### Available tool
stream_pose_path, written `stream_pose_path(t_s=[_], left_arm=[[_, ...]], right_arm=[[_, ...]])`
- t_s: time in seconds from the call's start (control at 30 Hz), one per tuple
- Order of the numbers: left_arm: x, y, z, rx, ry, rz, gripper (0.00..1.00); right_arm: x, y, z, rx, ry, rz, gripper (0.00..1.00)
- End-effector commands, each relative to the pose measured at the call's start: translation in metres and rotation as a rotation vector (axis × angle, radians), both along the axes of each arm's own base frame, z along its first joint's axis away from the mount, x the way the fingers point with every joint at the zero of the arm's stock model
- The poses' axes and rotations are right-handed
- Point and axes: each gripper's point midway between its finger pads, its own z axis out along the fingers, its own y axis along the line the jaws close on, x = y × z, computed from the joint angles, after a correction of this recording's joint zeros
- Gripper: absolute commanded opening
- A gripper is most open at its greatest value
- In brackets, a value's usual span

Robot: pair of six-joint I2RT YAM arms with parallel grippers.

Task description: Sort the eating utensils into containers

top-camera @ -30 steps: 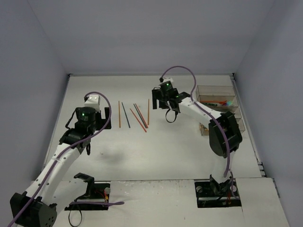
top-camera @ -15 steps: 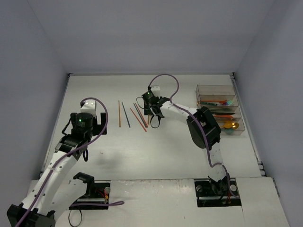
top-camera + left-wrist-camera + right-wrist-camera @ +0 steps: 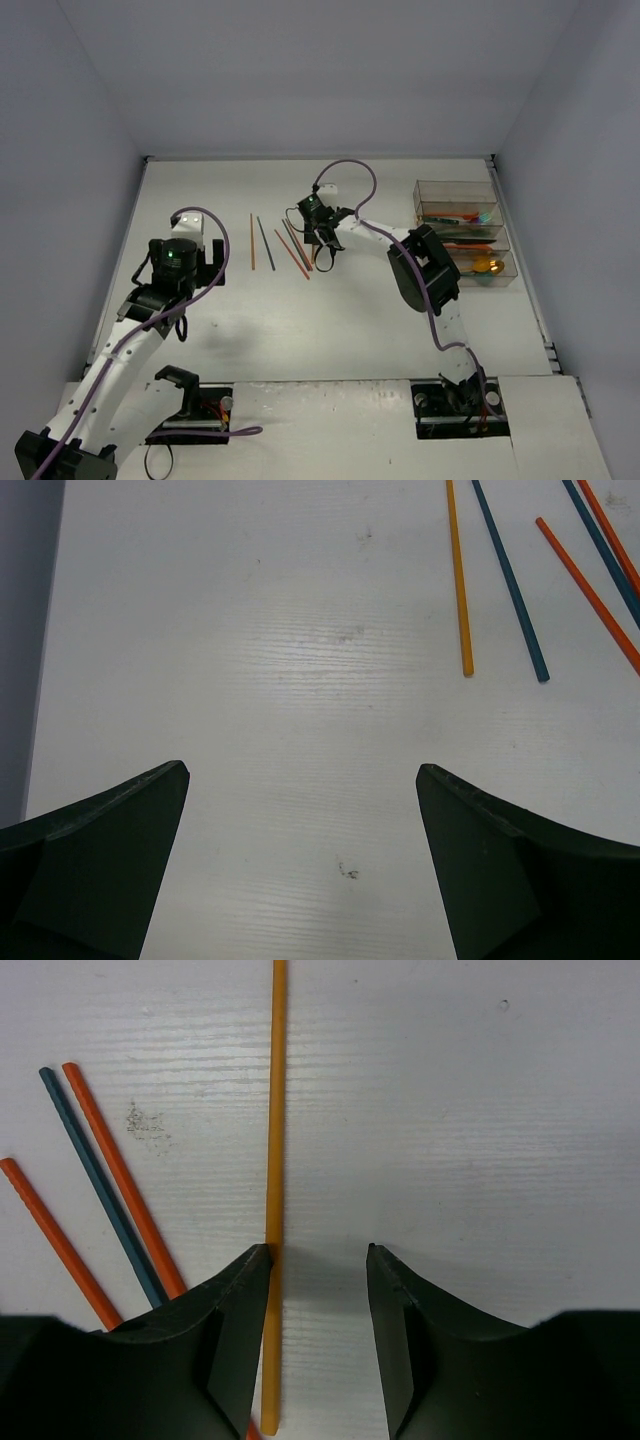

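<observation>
Pale walls closed in a white table. Against its right edge, toward the far corner, the containers already held a mix of coloured utensils and a gold spoon, so most of the sorting looked done.

What was left lay near the middle of the far edge: a loose fan of chopsticks in yellow-orange, teal and orange, none of them in a bin. The right gripper was down at the fan's right end over a yellow-orange chopstick. That chopstick ran between the fingers and touched one of them, but the jaws stood partly apart and had not clamped it.

The left gripper hung spread wide and empty over bare table nearer the left edge, with a second yellow-orange chopstick just ahead. By my reckoning, about six sticks were left to sort.
</observation>
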Motion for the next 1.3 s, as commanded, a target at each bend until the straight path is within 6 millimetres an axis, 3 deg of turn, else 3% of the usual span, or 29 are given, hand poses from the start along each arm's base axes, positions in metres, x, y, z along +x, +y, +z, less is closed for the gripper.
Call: stream_pose_path(t_s=[0.0, 0.17, 0.37, 0.57, 0.8, 0.87, 0.97, 1.27], left_arm=[[0.010, 0.002, 0.013, 0.006, -0.053, 0.011, 0.97], [0.011, 0.001, 0.012, 0.005, -0.049, 0.007, 0.97], [0.011, 0.002, 0.012, 0.008, -0.048, 0.010, 0.97], [0.012, 0.000, 0.010, 0.009, -0.043, 0.004, 0.97], [0.012, 0.003, 0.009, 0.018, -0.040, 0.012, 0.97], [0.012, 0.002, 0.009, 0.018, -0.040, 0.011, 0.97], [0.012, 0.003, 0.009, 0.019, -0.038, 0.010, 0.97], [0.012, 0.003, 0.008, 0.024, -0.031, 0.013, 0.98]], right_arm=[[0.008, 0.004, 0.013, -0.004, -0.047, -0.021, 0.39], [0.007, 0.011, 0.011, -0.013, -0.054, -0.010, 0.35], [-0.002, 0.002, -0.009, -0.042, -0.020, -0.024, 0.33], [-0.007, 0.002, -0.015, -0.045, 0.001, -0.010, 0.32], [-0.018, -0.034, -0.024, -0.069, 0.046, -0.056, 0.03], [-0.016, -0.050, -0.024, -0.068, 0.059, -0.079, 0.00], [-0.007, -0.070, -0.008, -0.039, 0.047, -0.118, 0.00], [0.034, -0.137, 0.131, 0.136, -0.190, -0.270, 0.00]])
